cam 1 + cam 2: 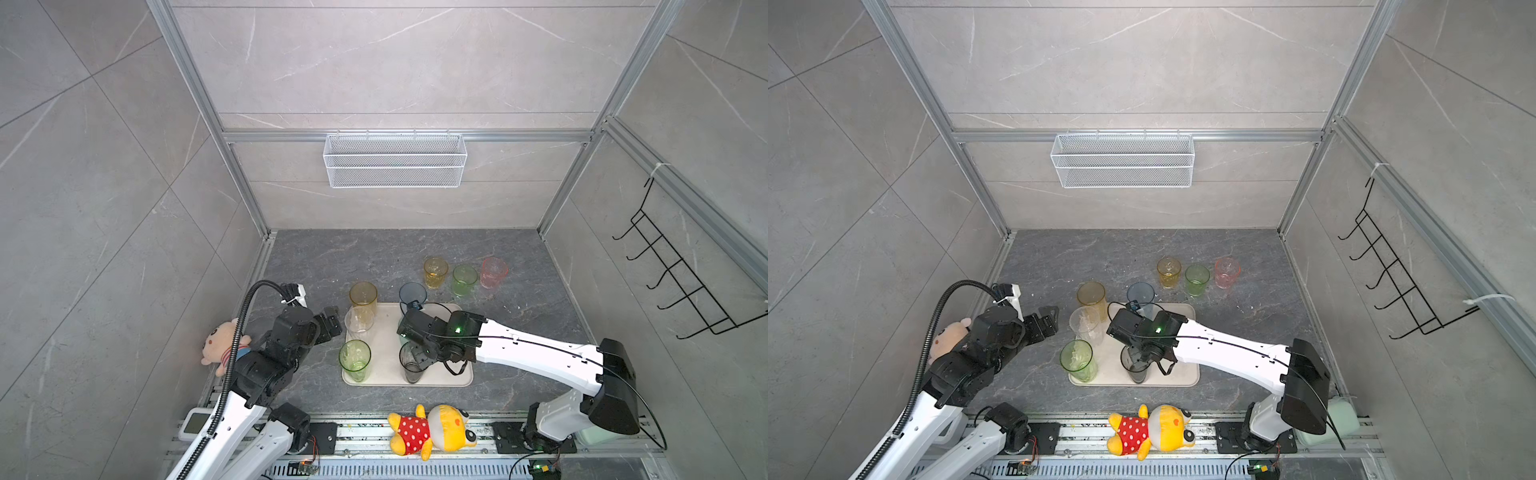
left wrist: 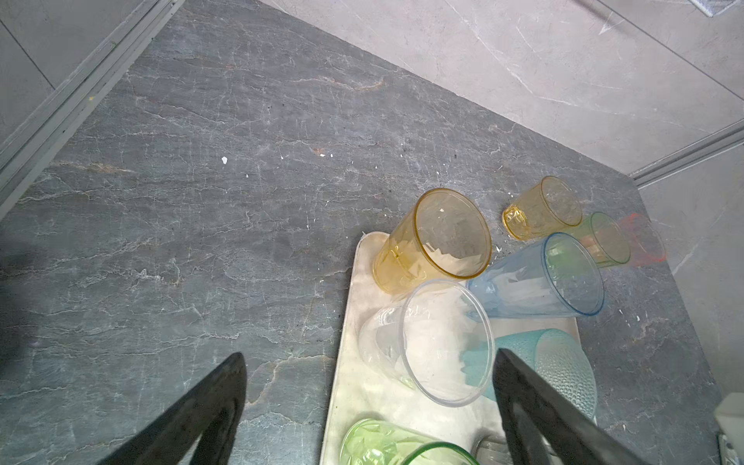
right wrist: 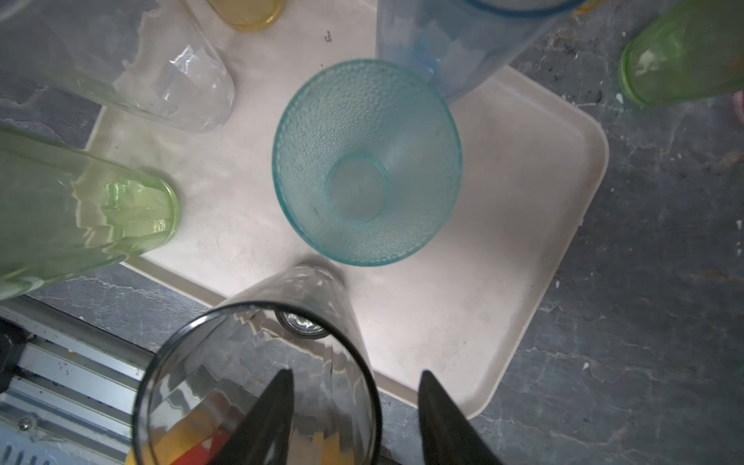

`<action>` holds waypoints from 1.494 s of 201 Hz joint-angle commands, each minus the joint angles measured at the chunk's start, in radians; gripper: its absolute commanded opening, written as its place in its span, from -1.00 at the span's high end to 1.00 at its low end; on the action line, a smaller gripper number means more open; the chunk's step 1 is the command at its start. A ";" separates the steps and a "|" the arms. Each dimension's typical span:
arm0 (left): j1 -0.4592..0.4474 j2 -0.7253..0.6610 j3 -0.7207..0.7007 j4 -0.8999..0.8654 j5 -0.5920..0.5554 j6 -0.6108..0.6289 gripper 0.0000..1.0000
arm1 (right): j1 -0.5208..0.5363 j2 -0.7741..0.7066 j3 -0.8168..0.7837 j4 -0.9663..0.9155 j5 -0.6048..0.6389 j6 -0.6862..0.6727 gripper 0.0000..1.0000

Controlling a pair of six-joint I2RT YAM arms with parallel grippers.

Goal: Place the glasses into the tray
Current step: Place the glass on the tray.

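**A:** Which step is in hand?

**B:** The setting-down of the grey glass, I'd judge. It stands upright at the near edge of the tray. The right pincer hangs over it with its fingers apart, one inside the rim and one outside, neither clearly pressing the wall. The left pincer is spread wide and empty, just off the tray's left side.

**A:** Where is the tray?

**B:** On the bench near its near edge, about midway along. I count six glasses on it. The amber, clear and tall green ones stand down its left side. The blue is at its far edge and the teal in the middle, with the grey.

**A:** And what's left?

**B:** Three short ones: yellow, green and pink. They stand in a row beyond the tray's far right corner, toward the bench's right edge. The next move calls for a straight lift, so the inner finger clears the rim without tipping the glass. The tray's right half looks free for the rest.

**A:** What are they made of?

**B:** Thin, translucent, tapered tumblers, likely light and slick. The teal wall is pebbled and the grey looks faceted. The tray is smooth, matte and cream, with a low rim and rounded corners. The bench is dark and veined like stone.
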 commanded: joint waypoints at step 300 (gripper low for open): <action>0.007 0.200 0.126 0.154 -0.142 0.297 -0.99 | -0.510 0.031 0.310 0.231 0.170 -0.332 -0.83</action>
